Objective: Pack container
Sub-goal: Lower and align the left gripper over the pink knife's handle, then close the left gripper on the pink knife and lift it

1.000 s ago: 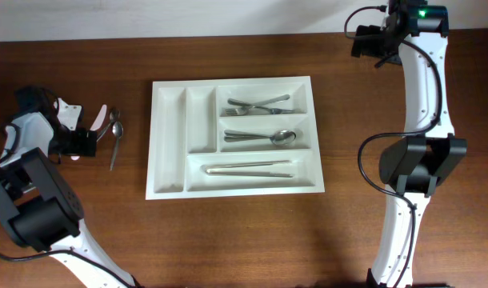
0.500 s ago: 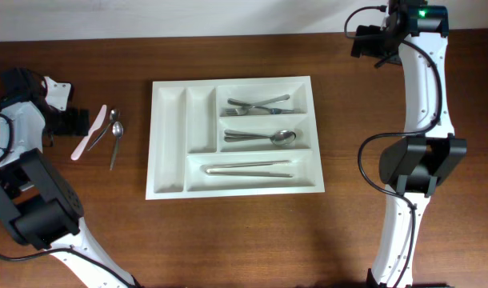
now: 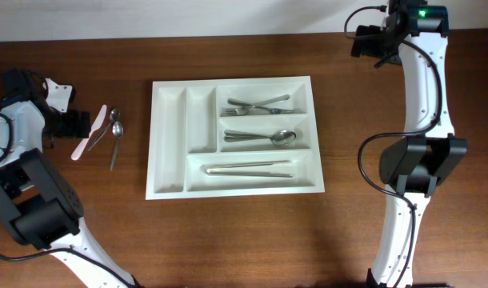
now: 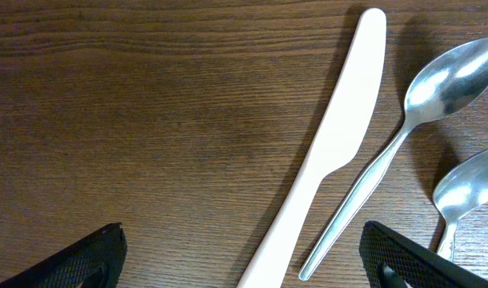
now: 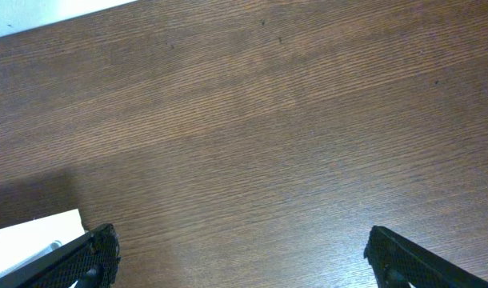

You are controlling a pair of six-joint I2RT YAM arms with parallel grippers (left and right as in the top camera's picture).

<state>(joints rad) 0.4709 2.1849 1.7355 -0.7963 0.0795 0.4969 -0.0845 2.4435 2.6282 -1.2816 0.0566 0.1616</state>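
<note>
The white cutlery tray [image 3: 170, 144] lies mid-table. It holds forks top right, a spoon in the middle right slot and pale utensils in the bottom slot. Left of the tray lie a pink-white plastic knife [image 3: 89, 133] and two metal spoons [image 3: 115, 134]. My left gripper [image 3: 70, 122] is open just left of the knife. In the left wrist view the knife [image 4: 324, 160] and the spoons [image 4: 404, 120] lie between and ahead of the open jaws [image 4: 244, 264]. My right gripper [image 3: 364, 42] is open and empty above bare wood at the far right; its open jaws [image 5: 240, 260] show in the right wrist view.
The tray's corner [image 5: 36, 232] shows at the lower left of the right wrist view. The right arm's base [image 3: 342, 287] stands right of the tray. The table's far edge [image 3: 228, 34] runs along the top.
One second ago my left gripper was right at the knife's handle end. It has since drawn back left and up, and the knife lies free on the table. The right arm has not moved.
</note>
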